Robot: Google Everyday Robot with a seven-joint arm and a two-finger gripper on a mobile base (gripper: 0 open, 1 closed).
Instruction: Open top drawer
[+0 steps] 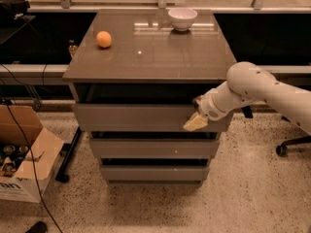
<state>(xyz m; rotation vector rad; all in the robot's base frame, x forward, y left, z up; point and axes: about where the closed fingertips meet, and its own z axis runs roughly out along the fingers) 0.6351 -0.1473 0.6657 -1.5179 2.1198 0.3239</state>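
Observation:
The top drawer (131, 118) is the widest grey-brown front, just under the cabinet's top. It stands a little way out, and a dark gap shows above it. My gripper (196, 122) is at the right end of that drawer front, against its upper edge, with a pale tip pointing down and left. The white arm (252, 89) reaches in from the right. Two narrower drawer fronts, the middle one (150, 148) and the bottom one (153, 173), sit below it.
On the cabinet top (160, 57) lie an orange (103, 39) at the left and a white bowl (182, 18) at the back. An open cardboard box (24, 164) and cables lie on the floor at the left. A chair base (291, 144) is at the right.

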